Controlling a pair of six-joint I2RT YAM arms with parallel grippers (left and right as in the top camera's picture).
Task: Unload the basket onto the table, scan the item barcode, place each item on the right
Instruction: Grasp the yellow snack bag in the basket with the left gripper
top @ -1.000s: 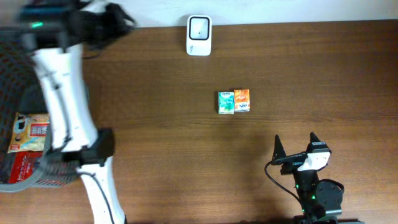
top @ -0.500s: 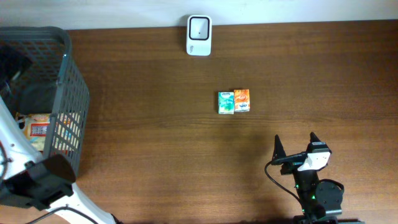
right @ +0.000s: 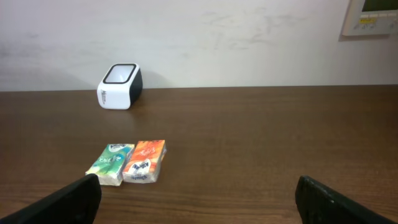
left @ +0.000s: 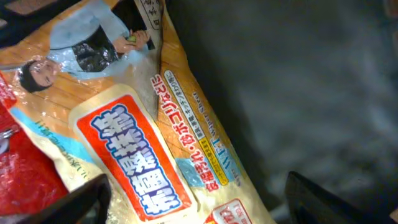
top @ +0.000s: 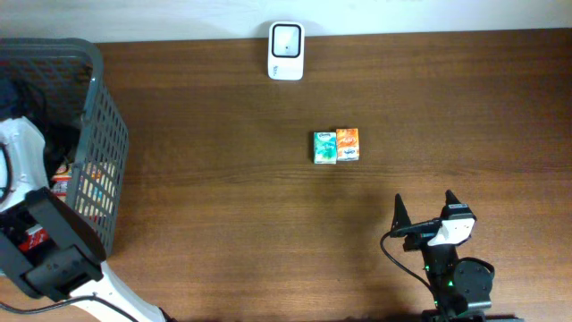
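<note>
L gripper held spread over snack bag in left basket, nothing pinched; bag not yet scanned. Next: snack bag to be gripped, shown to far scanner. R gripper spread.

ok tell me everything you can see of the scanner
The scanner is a small white box with rounded corners, plastic by the look, with a dark-rimmed square window on top and a darker side in the right wrist view. Its front lettering is too small to read. It stands upright at the far edge of the table, by the wall. Only the table touches it; the two packs lie apart from it.
</note>
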